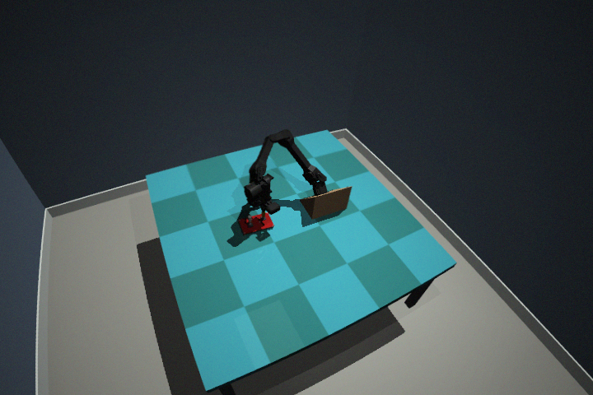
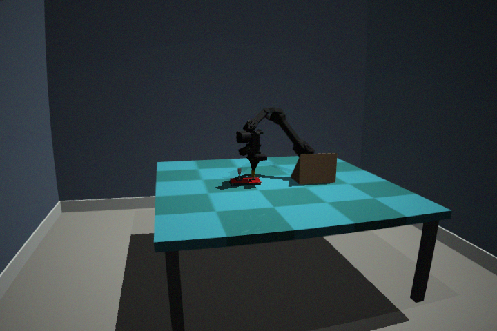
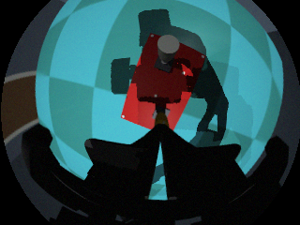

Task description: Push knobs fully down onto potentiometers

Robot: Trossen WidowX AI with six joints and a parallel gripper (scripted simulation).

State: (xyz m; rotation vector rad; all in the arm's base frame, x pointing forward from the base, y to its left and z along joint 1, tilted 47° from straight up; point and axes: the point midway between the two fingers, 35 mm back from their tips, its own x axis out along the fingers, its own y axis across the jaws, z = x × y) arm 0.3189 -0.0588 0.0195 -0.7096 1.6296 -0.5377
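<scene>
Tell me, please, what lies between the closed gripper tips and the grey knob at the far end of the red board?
In the wrist view, the nearer knob sits just under the shut gripper; beyond it comes bare red circuit board, then the grey knob.

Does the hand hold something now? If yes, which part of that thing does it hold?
Nothing is held. The hand is shut with its fingers together, tips pointing down at a knob on the red board.

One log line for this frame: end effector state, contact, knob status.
end effector: shut, empty | tips over near knob on red board, contact unclear | far knob: raised, untouched | brown box: apart
</scene>
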